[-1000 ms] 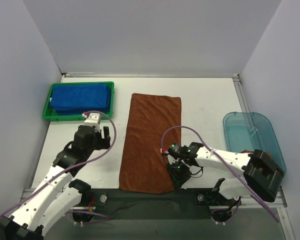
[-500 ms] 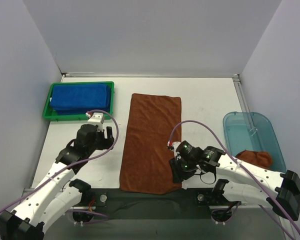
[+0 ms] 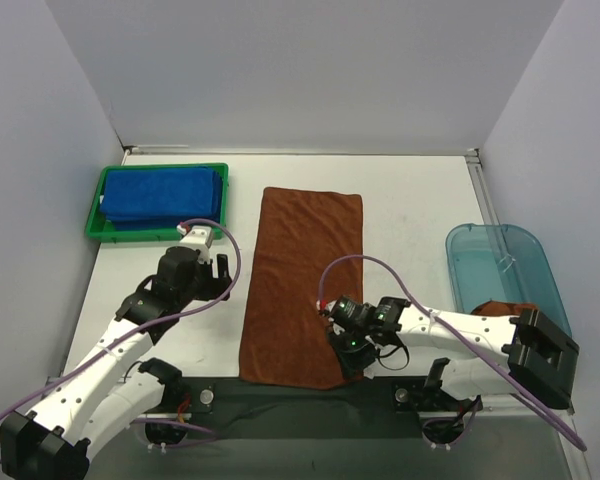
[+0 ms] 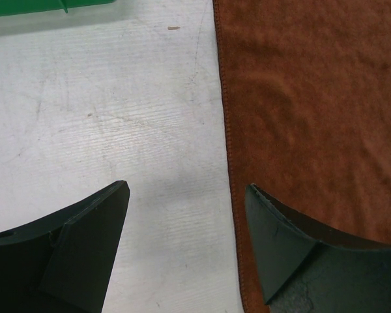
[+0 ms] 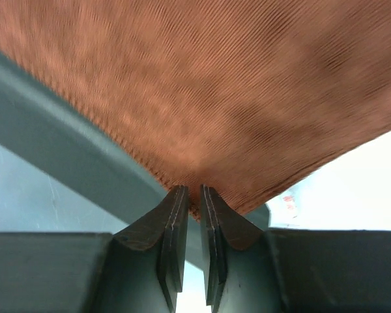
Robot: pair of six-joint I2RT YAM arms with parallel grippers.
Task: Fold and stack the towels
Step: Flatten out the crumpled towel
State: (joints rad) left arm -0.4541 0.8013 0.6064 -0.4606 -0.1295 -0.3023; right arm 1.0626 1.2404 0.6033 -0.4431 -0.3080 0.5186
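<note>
- The rust-brown towel (image 3: 302, 280) lies flat and full length in the middle of the frame. It runs from near the back of the table (image 3: 410, 200) down to the dark strip (image 3: 280, 392) at the bottom edge.
- Your right gripper (image 3: 348, 358) sits at the towel's lower right corner. In the right wrist view its jaws are drawn narrow with the tip of that corner pinched between them, so it is holding the towel by a point.
- A corner grip makes sense here, because carrying a corner toward the top of the frame would take the cloth over on itself for the first fold.
- Your left gripper (image 3: 212, 272) hangs just beside the towel's left edge, about halfway up, holding nothing.
- In the left wrist view its jaws stand wide and straddle the hem, one finger over bare table and the other over brown cloth. That looks like the set-up for taking the edge.
- You probably want the left side gripped as well before lifting, since a one-corner pull would likely drag the cloth askew.
- The blue towels (image 3: 162, 193) lie folded and stacked in the green tray (image 3: 95, 215) at the upper left, which is likely where this one goes.
- A rust-coloured scrap shows in the teal bin (image 3: 520, 250) at the right, but the arm hides too much to tell what it is.
</note>
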